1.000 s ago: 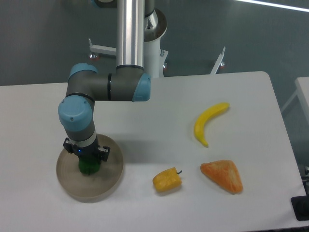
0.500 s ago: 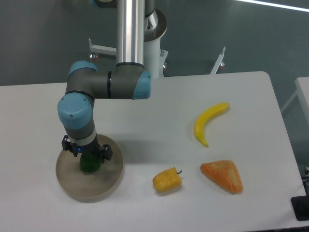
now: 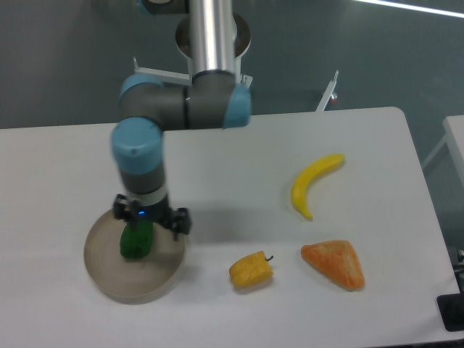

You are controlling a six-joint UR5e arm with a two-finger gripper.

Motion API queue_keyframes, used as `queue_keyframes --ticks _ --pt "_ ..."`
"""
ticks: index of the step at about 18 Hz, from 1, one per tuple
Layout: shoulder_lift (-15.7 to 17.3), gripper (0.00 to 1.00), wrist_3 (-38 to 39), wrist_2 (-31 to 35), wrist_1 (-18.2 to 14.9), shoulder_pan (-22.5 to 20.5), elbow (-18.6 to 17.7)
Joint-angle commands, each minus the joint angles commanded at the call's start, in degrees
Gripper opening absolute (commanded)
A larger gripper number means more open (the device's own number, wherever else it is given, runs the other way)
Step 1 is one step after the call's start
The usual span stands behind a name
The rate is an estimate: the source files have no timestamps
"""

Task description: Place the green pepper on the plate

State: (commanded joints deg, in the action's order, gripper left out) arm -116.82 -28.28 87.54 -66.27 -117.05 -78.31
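Observation:
The green pepper (image 3: 135, 241) stands on the beige plate (image 3: 148, 278) at the table's front left, just behind the plate's centre. My gripper (image 3: 151, 217) hangs just above the pepper's top and a little to its right, over the plate's rear edge. Its jaws are spread wide and hold nothing. The pepper's top edge is partly hidden behind the gripper body.
A yellow-orange pepper (image 3: 251, 269) lies right of the plate. An orange wedge-shaped toy food (image 3: 334, 263) lies further right, and a yellow banana (image 3: 312, 182) lies behind it. The arm's base column (image 3: 212, 43) stands at the table's back.
The jaws opened and let go of the green pepper, which stays on the plate. The gripper rose and shifted right, and the arm's elbow swung right.

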Motion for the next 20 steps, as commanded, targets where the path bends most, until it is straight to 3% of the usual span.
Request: queue_keyframes --ticks 8,20 --pt "2.47 1.00 -19.79 4.91 -2.28 -9.50 -2.29" --pt "2.56 1.00 -21.47 4.84 -1.58 -11.09 -1.33"
